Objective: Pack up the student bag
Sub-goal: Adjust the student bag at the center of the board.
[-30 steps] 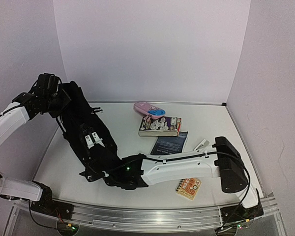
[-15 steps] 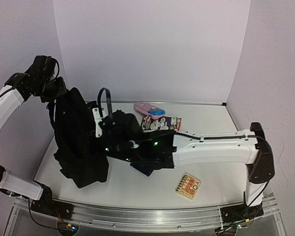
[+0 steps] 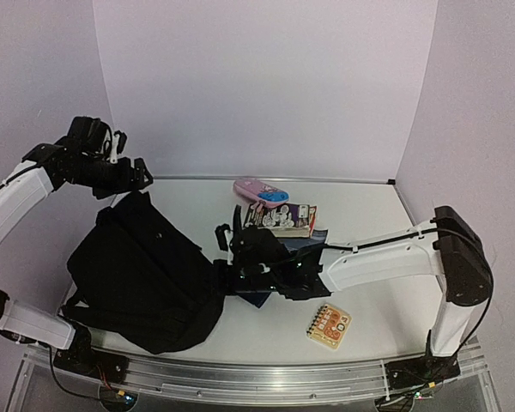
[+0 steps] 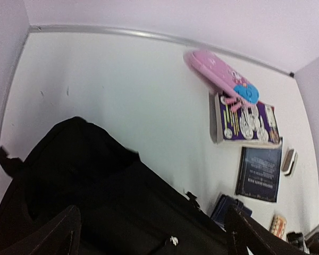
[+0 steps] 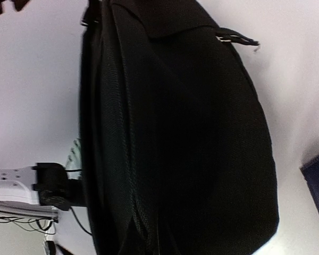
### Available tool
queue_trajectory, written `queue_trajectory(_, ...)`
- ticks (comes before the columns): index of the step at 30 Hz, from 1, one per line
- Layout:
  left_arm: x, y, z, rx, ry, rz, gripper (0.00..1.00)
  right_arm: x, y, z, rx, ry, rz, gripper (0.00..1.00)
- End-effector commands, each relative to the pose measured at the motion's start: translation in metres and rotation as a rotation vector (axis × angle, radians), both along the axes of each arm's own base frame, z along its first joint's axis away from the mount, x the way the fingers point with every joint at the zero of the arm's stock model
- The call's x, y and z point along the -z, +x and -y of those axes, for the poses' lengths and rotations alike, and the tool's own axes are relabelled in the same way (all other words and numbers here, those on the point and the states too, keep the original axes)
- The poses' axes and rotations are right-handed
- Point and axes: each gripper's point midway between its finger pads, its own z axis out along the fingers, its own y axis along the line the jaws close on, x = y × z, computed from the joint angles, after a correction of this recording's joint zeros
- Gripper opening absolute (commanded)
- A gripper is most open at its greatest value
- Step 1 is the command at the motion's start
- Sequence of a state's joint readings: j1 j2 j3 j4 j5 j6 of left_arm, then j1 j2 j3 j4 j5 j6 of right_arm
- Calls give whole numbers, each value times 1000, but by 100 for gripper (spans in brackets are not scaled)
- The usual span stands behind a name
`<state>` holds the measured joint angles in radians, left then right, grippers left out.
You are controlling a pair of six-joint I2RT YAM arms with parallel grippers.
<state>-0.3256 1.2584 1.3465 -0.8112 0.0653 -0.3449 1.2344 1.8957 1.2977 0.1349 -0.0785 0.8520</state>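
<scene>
Student bag [image 3: 142, 283] slumped flat, opening hidden, left end effector [image 3: 127, 172] above it with jaws apart, right end effector [image 3: 230, 240] at its right edge, closed, any grip indistinct against black fabric

The large soft black fabric backpack [image 3: 142, 275] is seen laid out over the left half of the white tabletop [image 3: 378, 215]. At the back, near the middle, the pink oblong pencil case [image 3: 260, 191] is found, with the purple illustrated book [image 3: 279, 220] set just before it. Before that book the dark rectangular booklet [image 4: 259, 172] is placed. The small dark-blue pouch [image 4: 229, 208] is tucked just beside the backpack's right edge. The orange spiral-bound notepad [image 3: 330, 325] is left nearest the front, to the right and well apart from the backpack.
</scene>
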Motion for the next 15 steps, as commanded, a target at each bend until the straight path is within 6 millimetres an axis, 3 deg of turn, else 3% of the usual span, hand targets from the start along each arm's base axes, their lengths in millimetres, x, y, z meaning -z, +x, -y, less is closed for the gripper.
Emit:
queue_trajectory(1,33,-16,22,139,-59,-86,95,33,-19,4,-17,-31,-71,1)
queue_trajectory(5,59,-28,36,219,-110,-126,96,57,-20,10,-12,-85,-75,12)
queue_trajectory(9,75,-30,34,176,-134,-159,96,61,-14,18,19,-119,-43,46)
queue_trajectory(15,90,-34,4,-56,-143,-176,99,13,-9,26,30,-190,213,71)
